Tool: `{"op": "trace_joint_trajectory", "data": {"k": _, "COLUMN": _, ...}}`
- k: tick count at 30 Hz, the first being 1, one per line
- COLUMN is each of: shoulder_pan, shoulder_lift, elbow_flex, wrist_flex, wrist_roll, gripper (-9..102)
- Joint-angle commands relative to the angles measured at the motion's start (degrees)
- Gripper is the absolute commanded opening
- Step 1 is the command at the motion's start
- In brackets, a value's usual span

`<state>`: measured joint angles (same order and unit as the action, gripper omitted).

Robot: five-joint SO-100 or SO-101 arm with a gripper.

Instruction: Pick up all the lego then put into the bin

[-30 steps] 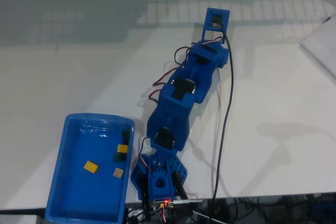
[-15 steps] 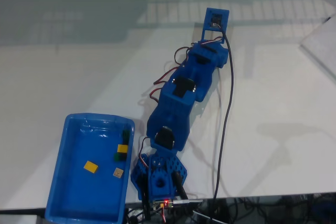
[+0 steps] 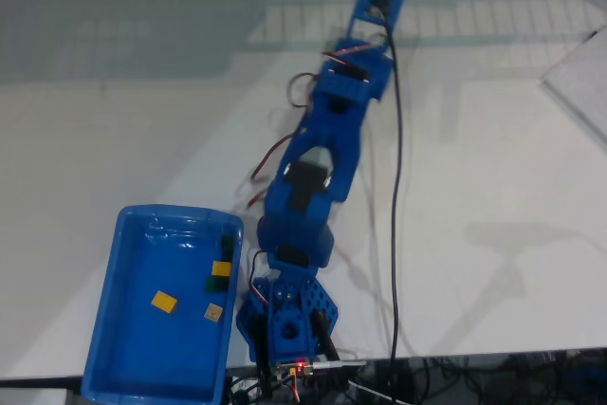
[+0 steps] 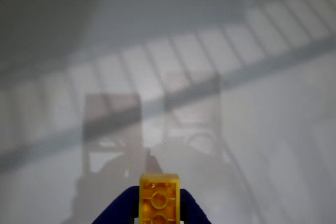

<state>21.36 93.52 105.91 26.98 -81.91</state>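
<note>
Wrist view looks out over the white table (image 4: 252,108), and at its bottom edge the gripper (image 4: 159,211) shows as two blue fingers (image 4: 118,214) pressed against the sides of a yellow-orange lego brick (image 4: 159,200), one finger on each flank, so the jaws are pinching it. The brick sits upright between them with a round stud ring facing the camera, and it is off the table surface, which lies beyond it crossed by pale window-light bars and the grey shadow of the arm. From the fixed view, the blue arm (image 3: 318,168) stretches up and away from its base (image 3: 285,320) at the near table edge, with red and black servo wires looping at its left side and a black cable (image 3: 396,196) trailing down its right side; the gripper end is hidden under the wrist block at the far end of the arm. The blue bin (image 3: 123,329) rests just beside the base on its left in that view, much nearer the bottom edge than the held brick. Inside the bin lie a yellow brick (image 3: 164,302), a tan brick (image 3: 213,310), a dark green brick (image 3: 210,284), and, against the wall nearest the arm, a yellow brick (image 3: 223,268) with a dark piece (image 3: 227,246) just beyond it.
</note>
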Motion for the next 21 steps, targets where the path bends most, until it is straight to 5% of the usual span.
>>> {"op": "trace_joint_trajectory", "data": {"k": 1, "shoulder_pan": -5.8, "shoulder_lift": 11.78, "elbow_flex": 0.44, "wrist_flex": 2.46, "wrist_roll": 6.33, "gripper": 0}}
{"op": "trace_joint_trajectory", "data": {"k": 11, "shoulder_pan": -30.85, "shoulder_lift": 42.8, "elbow_flex": 6.33, "wrist_flex": 21.27, "wrist_roll": 17.14, "gripper": 1}}
{"op": "trace_joint_trajectory", "data": {"k": 21, "shoulder_pan": -70.93, "shoulder_lift": 64.86, "elbow_flex": 5.27, "wrist_flex": 61.44, "wrist_roll": 20.65, "gripper": 0}}
